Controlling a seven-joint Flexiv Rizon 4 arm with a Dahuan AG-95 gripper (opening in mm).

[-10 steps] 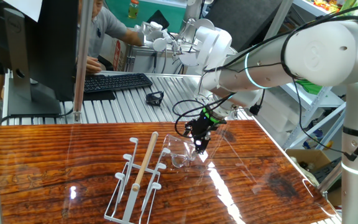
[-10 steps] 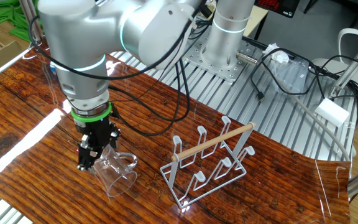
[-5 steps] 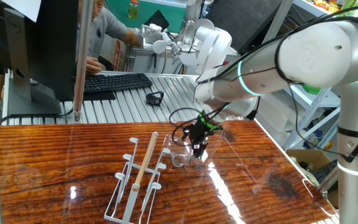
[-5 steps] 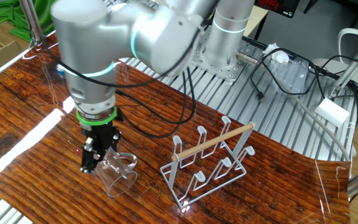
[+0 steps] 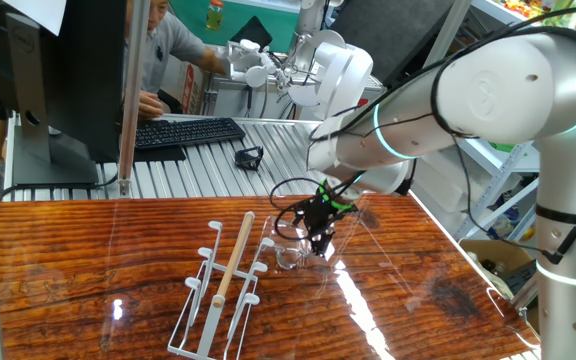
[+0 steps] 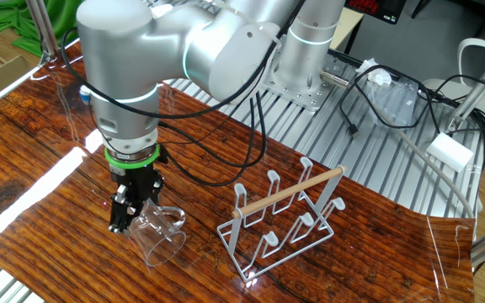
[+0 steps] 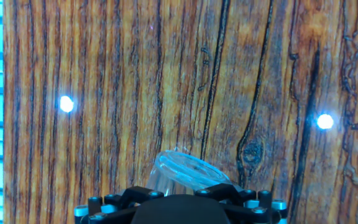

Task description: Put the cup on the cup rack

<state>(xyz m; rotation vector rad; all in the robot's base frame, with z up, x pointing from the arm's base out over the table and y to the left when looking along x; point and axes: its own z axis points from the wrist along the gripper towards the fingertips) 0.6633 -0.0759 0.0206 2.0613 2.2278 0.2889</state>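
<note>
The clear glass cup [image 6: 160, 236] lies tilted on the wooden table, left of the rack, and shows mostly as glints; it also shows in both fixed views [image 5: 290, 254]. My gripper [image 6: 122, 220] points down at the cup's left end, its fingers open at the glass wall. In the hand view the cup [image 7: 180, 173] sits right against the black gripper body at the bottom edge, and the fingertips are hidden. The white wire cup rack [image 6: 285, 220] with its wooden handle bar stands to the right of the cup, with bare pegs [image 5: 224, 288].
A person sits at a keyboard [image 5: 186, 131] and monitor behind the table. A small black object [image 5: 249, 156] lies on the ribbed metal surface. Cables and a white box [image 6: 450, 151] lie behind the rack. Bright light reflections mark the tabletop [image 6: 23, 198].
The arm's upper links have swung and the wrist has turned slightly. The gripper tip and the cup have stayed in nearly the same spot on the table.
</note>
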